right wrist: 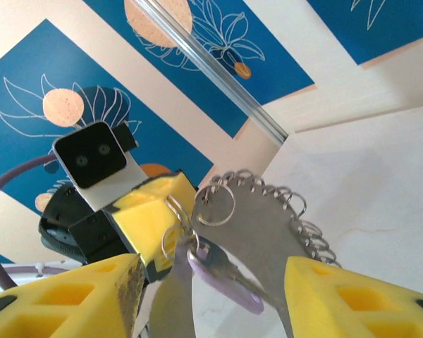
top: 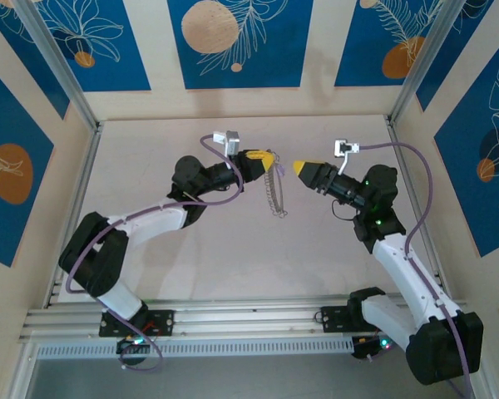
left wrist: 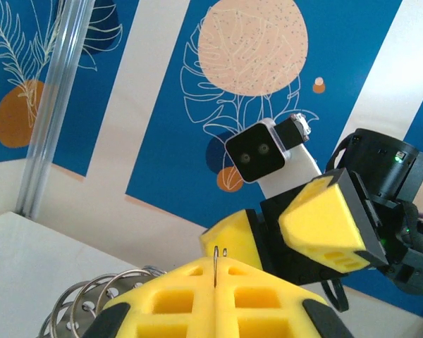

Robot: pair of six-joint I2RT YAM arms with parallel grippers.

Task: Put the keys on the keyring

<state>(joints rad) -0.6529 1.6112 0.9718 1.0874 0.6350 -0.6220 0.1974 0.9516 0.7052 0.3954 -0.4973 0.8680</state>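
Right tool (top: 300,167): fingers spread, empty, just right of the keyring (top: 276,193). This thin loop, judged light and stiff, hangs above the tabletop (top: 233,259), pinched at its top by the left tool (top: 268,157). The key (right wrist: 222,279) dangles near that pinch; it is likely slippery, so grip its lilac head.

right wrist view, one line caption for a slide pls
Left claw pinches the large silvery-grey beaded metal keyring, a tiny lilac-headed silver key hanging beside it, framed by the open right claw.

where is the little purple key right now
In the right wrist view the lilac-headed key hangs low centre, in front of the keyring, just below the left pincer gripping that ring.
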